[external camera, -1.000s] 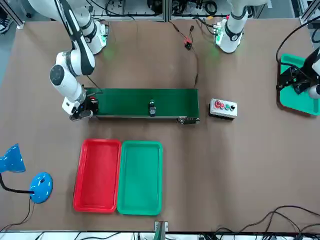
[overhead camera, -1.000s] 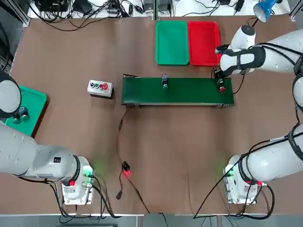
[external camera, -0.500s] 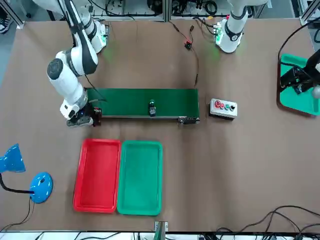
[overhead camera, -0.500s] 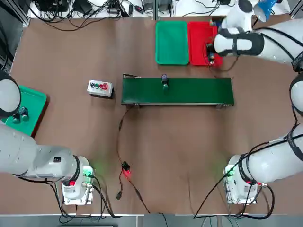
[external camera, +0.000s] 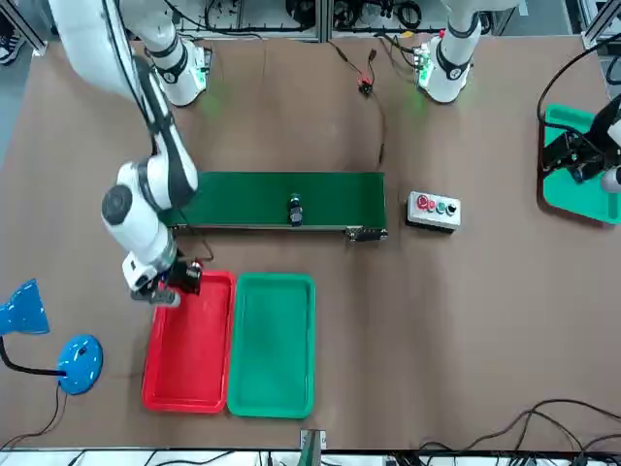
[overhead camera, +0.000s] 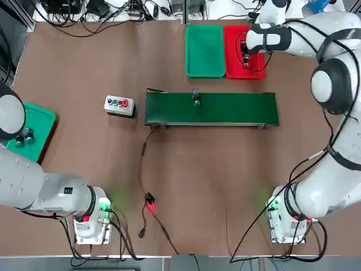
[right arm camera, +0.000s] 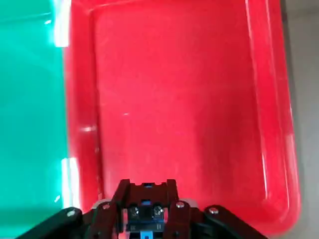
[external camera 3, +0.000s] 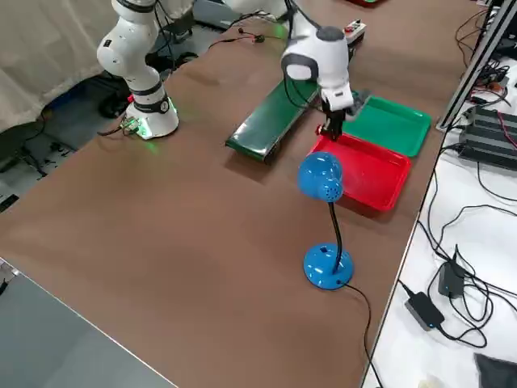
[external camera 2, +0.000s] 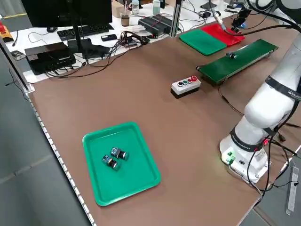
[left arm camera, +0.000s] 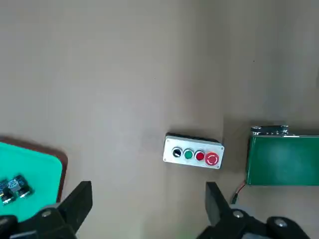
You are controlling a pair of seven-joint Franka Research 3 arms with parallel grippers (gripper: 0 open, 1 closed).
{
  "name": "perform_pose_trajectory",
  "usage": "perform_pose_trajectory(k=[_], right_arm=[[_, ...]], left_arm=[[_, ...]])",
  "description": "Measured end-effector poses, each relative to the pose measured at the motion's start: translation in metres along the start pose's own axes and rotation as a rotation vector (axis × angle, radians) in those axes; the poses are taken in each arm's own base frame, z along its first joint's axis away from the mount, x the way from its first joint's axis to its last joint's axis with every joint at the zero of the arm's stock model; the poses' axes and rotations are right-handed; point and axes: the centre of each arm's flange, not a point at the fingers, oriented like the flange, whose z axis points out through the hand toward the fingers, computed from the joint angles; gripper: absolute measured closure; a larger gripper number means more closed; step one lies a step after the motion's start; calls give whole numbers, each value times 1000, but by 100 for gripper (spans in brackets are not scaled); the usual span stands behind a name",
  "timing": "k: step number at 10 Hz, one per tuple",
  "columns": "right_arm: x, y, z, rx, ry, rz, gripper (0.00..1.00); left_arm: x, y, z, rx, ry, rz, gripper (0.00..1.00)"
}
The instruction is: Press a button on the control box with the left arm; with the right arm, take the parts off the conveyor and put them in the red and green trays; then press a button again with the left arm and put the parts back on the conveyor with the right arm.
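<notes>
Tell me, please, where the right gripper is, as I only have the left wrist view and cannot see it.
Observer: The right gripper is over the red tray's end nearest the conveyor.
Operator: Is it carrying anything?
Observer: Yes, it is shut on a part.
Operator: Is anything left on the conveyor?
Observer: One other part sits on it, nearer the control box end.
</notes>
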Motion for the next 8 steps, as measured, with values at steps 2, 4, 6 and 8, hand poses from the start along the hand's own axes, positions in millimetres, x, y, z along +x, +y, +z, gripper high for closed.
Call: perform_pose_trajectory(k=[2, 4, 6, 8], right_arm=[[24, 7, 20, -3, 17, 20, 67], [36, 6, 32, -3, 25, 21, 67], [36, 7, 52, -9, 12, 22, 67], [36, 12, 72, -17, 0, 27, 67]], left_arm=[[0, 3, 0, 0, 1, 5, 0], [0, 4, -2, 0, 5, 6, 0], [0, 4, -3, 0, 7, 6, 0], [0, 4, -4, 0, 9, 7, 0]])
